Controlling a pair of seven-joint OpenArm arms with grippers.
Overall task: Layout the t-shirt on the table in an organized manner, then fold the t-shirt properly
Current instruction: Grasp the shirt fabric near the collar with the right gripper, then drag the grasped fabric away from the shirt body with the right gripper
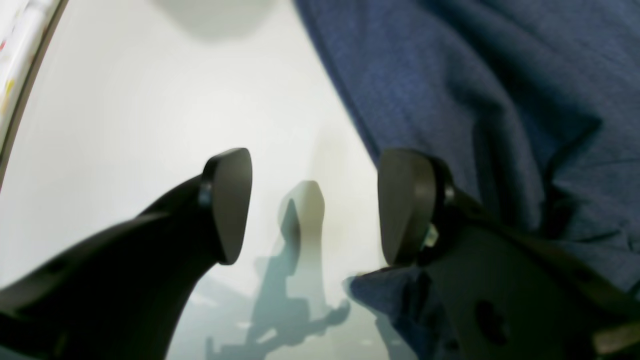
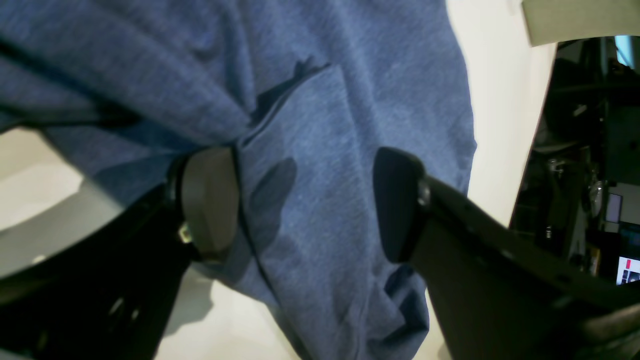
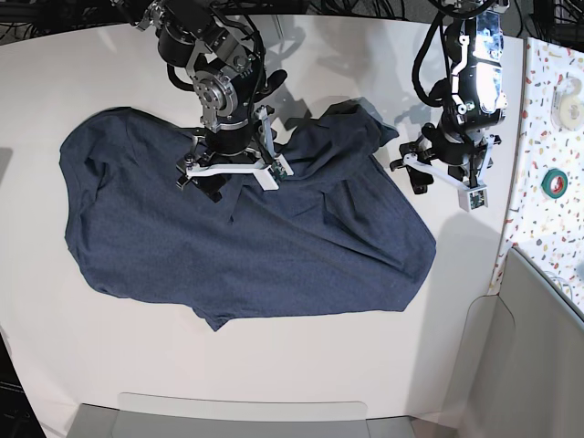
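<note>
Rumpled navy t-shirt point(image 3: 246, 242) on white table point(image 3: 274, 365)

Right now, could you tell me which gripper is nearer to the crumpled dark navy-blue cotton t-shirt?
Right. The right gripper hangs open directly over the t-shirt; the left gripper is open above bare table, just beside the shirt's edge.

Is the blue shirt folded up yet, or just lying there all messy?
Not folded. The t-shirt lies spread but rumpled on the table, with wrinkles and bunched cloth near its top edge.
</note>
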